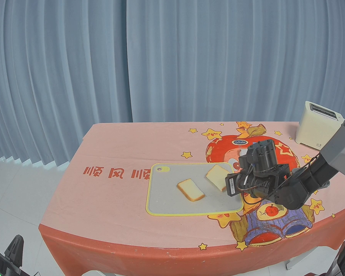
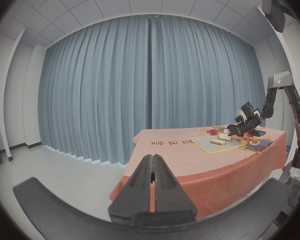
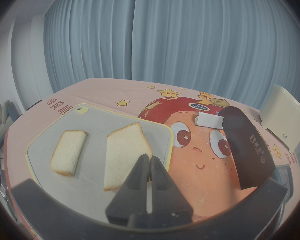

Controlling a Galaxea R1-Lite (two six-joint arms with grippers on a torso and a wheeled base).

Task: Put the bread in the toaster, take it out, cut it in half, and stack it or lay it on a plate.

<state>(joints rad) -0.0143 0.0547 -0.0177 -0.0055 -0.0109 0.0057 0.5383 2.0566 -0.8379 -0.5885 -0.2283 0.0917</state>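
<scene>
- Head view: bread halves (image 1: 191, 189) lay apart on cutting board (image 1: 161, 200); cut judged done.
- Right hand (image 3: 149, 160), fingers closed on right half's edge, sat at board's 3 o'clock.
- Next move needed: keep grip, lift held half, stack on other.

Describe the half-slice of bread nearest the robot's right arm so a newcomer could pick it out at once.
Find the pink-clothed table, then the grey cutting board with a yellow rim lying on it. Of the two pale bread pieces there, the wanted piece lies at the board's edge nearest the toaster, gripped by the right tool; the other piece sits nearer the board's middle.
</scene>
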